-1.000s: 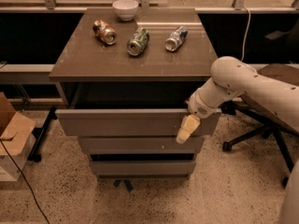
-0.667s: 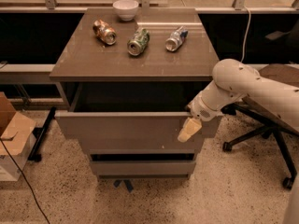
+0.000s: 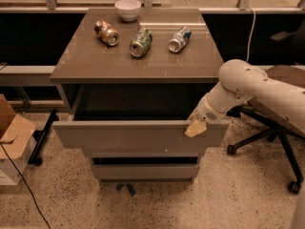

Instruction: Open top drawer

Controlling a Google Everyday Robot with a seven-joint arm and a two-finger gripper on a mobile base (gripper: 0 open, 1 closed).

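gripper (image 3: 196,127) parked on top edge of top drawer (image 3: 133,138), far right end of front panel. can't tell if clenched or released. drawer sticks partway out of cabinet (image 3: 95,61), dark inside showing. panel runs left-right, so my guess is pull goes straight toward camera.

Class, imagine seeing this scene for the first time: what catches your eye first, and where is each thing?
The top drawer stands open below the cabinet top, its inside dark. The white arm's gripper sits at the right end of the drawer's front edge. On the cabinet top lie a brown can, a green can and a silver can, with a white bowl behind them.
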